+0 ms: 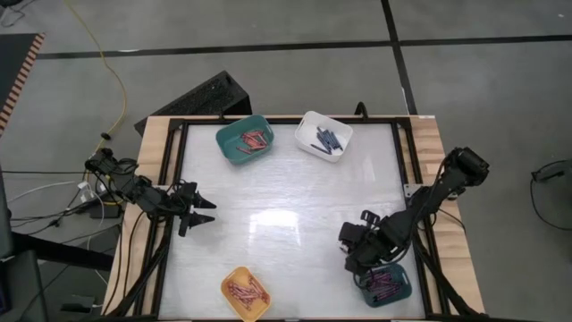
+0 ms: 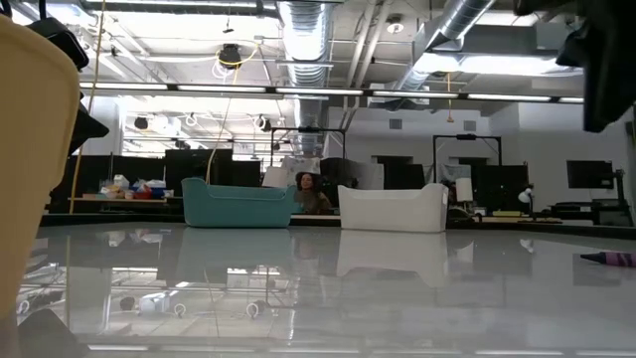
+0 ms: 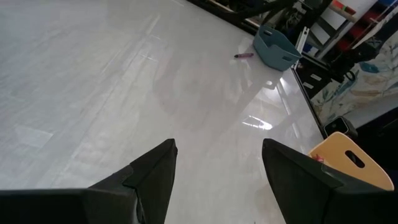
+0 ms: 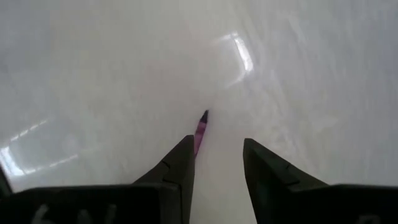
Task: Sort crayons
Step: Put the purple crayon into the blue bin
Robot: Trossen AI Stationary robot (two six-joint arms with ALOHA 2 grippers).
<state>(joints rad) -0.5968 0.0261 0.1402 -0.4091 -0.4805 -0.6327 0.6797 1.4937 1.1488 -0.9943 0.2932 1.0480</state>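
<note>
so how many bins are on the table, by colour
teal bins: 2, one at the far edge, one near the right gripper
white bin: 1
yellow bin: 1
total: 4

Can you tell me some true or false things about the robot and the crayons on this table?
1. The left gripper is open. True.
2. The white bin holds red crayons. False: it holds dark blue crayons.
3. A purple crayon lies on the table by the right gripper. True.
4. The yellow bin is empty. False: reddish crayons lie in it.
5. The left gripper holds a crayon. False: it holds nothing.
</note>
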